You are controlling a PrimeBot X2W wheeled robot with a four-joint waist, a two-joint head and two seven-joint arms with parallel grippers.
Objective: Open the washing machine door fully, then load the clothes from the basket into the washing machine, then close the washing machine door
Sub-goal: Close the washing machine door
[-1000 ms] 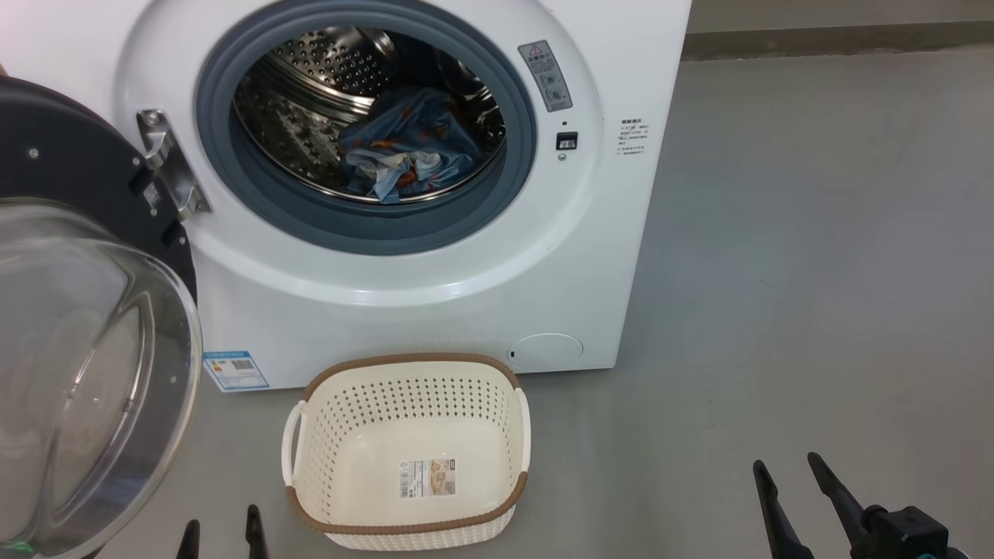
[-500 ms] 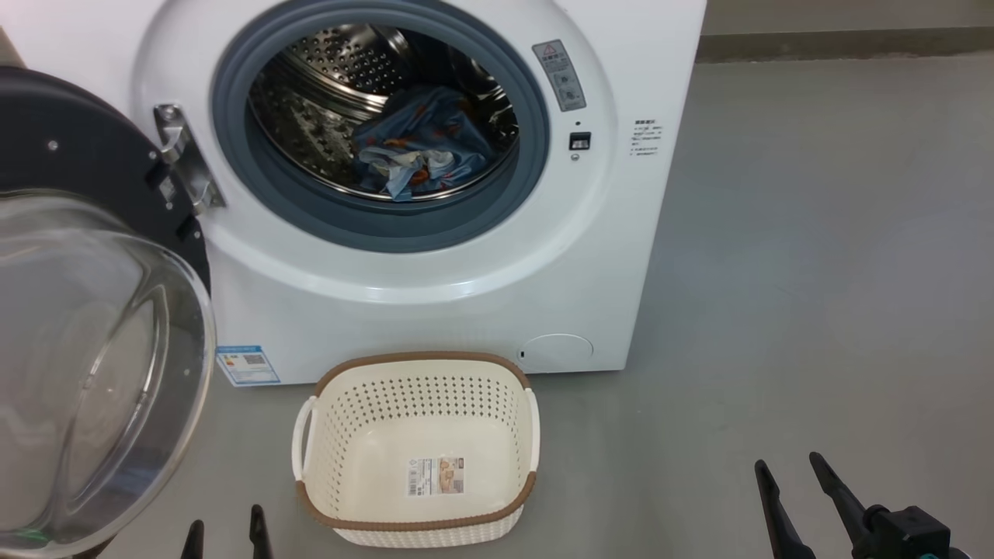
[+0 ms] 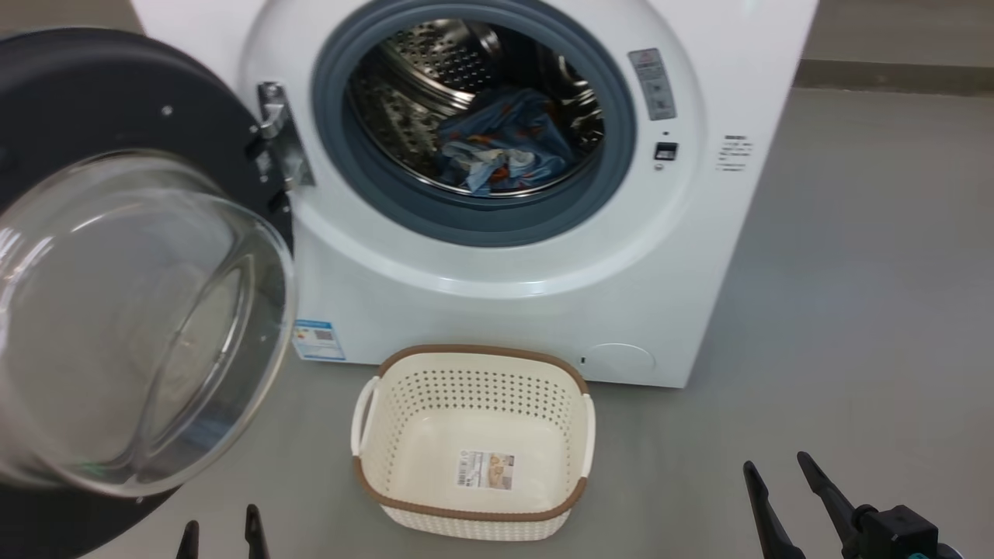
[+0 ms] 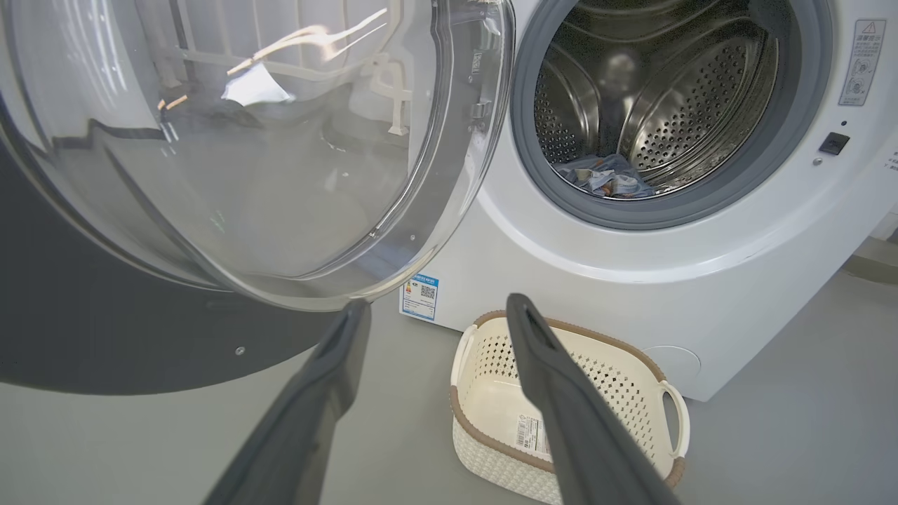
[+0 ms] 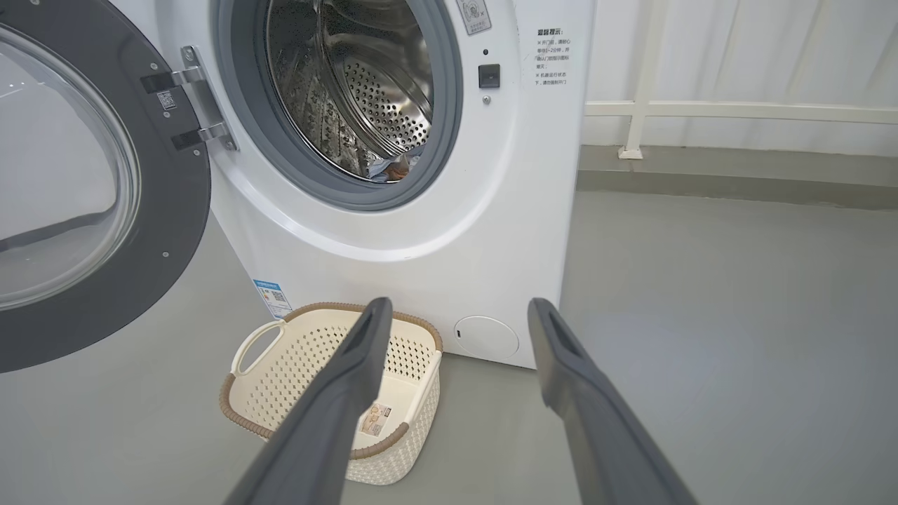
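Note:
The white washing machine stands ahead with its door swung wide open to the left, glass bowl bulging toward me. The light blue clothes lie inside the steel drum, also seen as clothes low in the drum. On the floor before the machine sits the cream basket with only a label sticker inside. My left gripper is open at the bottom left, just below the door's rim. My right gripper is open at the bottom right, holding nothing.
Grey floor stretches to the right of the machine. A white rail and curtain run along the wall behind it. The open door takes up the room left of the machine.
The whole head view has shifted right, so the camera has turned left. Door, basket and clothes stay put, and both grippers have moved sideways, still open.

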